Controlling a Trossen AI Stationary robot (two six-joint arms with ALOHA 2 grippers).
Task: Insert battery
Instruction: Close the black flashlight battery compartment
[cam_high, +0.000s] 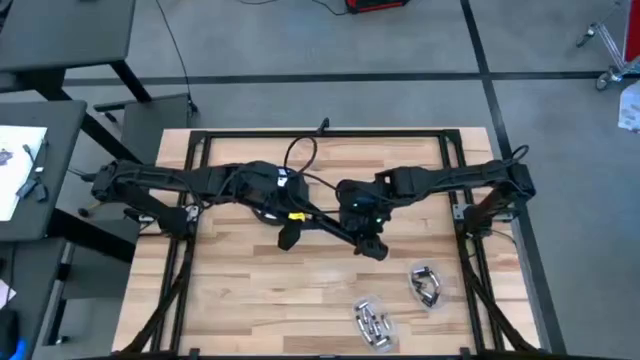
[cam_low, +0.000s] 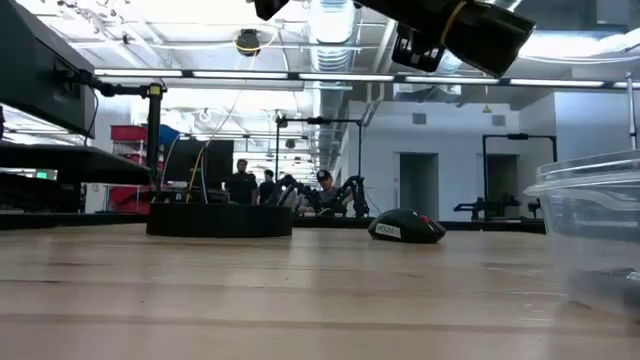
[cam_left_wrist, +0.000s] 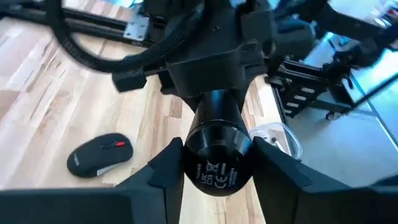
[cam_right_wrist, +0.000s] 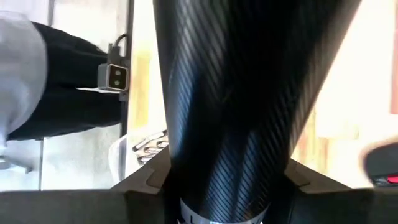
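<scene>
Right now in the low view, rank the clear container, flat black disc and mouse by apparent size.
1. the clear container, largest, but nearest the camera and cut off, so unsure.
2. the flat black disc.
3. the mouse, smallest.
Overhead, the left gripper and right gripper clamp a black tube.
</scene>
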